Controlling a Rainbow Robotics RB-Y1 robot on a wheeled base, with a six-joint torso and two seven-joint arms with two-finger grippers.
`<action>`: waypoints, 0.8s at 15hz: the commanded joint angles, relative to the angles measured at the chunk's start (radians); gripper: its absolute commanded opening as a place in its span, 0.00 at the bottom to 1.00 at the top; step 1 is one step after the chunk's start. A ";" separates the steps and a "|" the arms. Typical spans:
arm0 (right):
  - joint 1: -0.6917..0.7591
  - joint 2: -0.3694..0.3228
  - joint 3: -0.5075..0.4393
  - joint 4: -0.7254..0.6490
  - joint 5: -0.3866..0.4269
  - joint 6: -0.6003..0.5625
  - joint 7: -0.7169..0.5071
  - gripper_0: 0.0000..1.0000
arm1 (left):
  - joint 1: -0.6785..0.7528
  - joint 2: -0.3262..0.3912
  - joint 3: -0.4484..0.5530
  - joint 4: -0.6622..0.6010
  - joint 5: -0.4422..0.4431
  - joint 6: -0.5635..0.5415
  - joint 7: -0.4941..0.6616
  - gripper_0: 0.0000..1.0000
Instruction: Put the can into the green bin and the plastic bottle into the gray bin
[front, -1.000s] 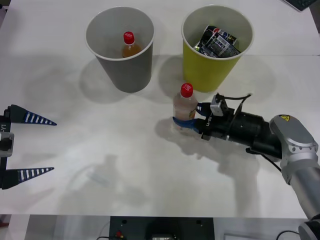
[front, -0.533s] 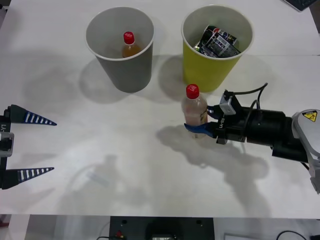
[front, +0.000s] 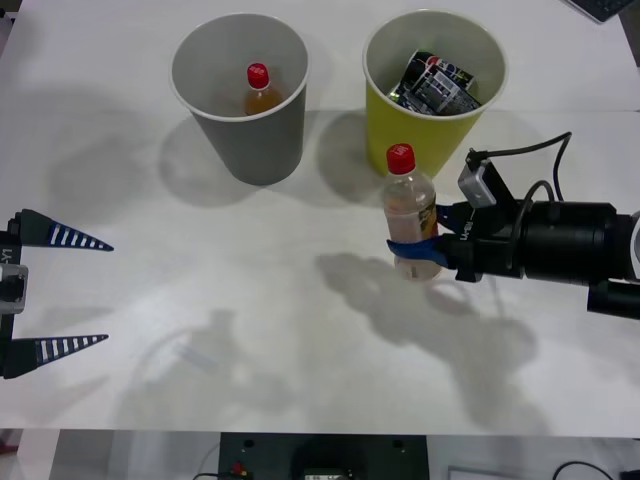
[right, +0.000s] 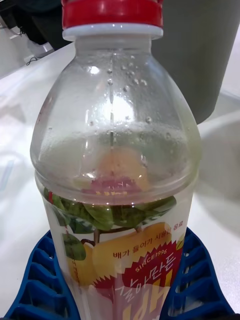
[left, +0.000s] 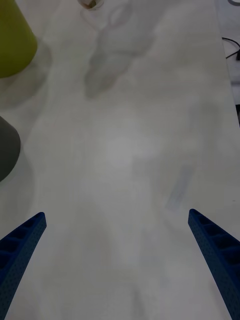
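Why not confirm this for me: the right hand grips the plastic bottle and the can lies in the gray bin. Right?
Not quite. In the front view the can lies in the green bin, not the gray bin. The right hand does grip the plastic bottle.

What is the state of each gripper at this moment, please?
Left gripper: open, holding nothing, at the table's left edge.
Right gripper: shut on the plastic bottle, in front of the green bin.

The gray bin (front: 240, 95) stands at the back of the surface (front: 250, 330), with the green bin (front: 435, 90) to its right. The can (front: 437, 82) lies inside the green bin. The plastic bottle (front: 410, 210) is upright just in front of the green bin, between the right gripper's (front: 415, 250) fingers. The left gripper (front: 55, 290) sits at the near left edge.
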 joint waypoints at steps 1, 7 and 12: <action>0.000 -0.065 0.000 -0.088 0.036 -0.001 -0.174 0.00 | 0.000 0.000 0.000 0.000 0.000 0.000 0.000 0.98; -0.029 -0.186 0.002 -0.275 0.088 -0.009 -0.556 0.00 | 0.000 0.000 0.000 0.000 0.000 0.000 0.000 0.98; -0.190 -0.231 0.003 -0.292 0.079 -0.158 -0.689 0.00 | 0.000 0.000 0.000 0.000 0.000 0.000 0.000 0.98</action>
